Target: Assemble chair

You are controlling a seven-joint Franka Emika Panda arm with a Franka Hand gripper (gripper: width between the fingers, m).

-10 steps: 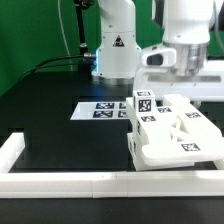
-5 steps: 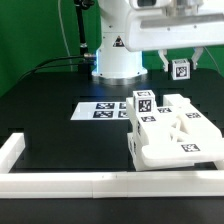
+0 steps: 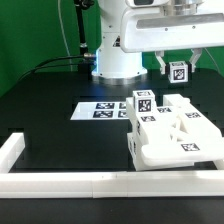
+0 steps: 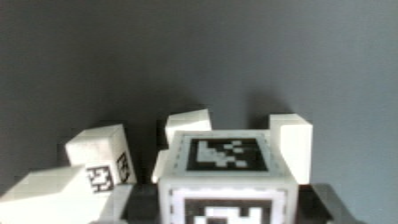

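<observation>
While the gripper (image 3: 178, 62) hangs high above the table (image 3: 50, 110), closed on a small tagged block (image 3: 180, 71), the rest of the chair (image 3: 170, 135) sits below on the black surface, at the exterior view's right. The gripper's fingers stand narrowly apart, just the width of the block, which they clamp by two opposite faces; a black-and-white tag faces outward. In the wrist view the same block (image 4: 226, 175) fills the foreground, tags showing on two of its faces.

The chair assembly is matte white plastic, blocky and thick-walled: a flat panel with diagonal bracing, square-section posts rising from it, and square tags on several faces. It lies against the white border rail (image 3: 60, 182) nearest the camera, just beside the marker board (image 3: 103, 110), which lies flat toward the arm's base.

Judged from their look, the pieces are rigid and light, unlikely to bend or dent under the fingers. The smooth matte faces could slip if pinched off-centre, so flat parallel sides are the best purchase, as with the block now held. The assembled body is too wide for the gripper; a post or panel edge would seem the place to take hold.
</observation>
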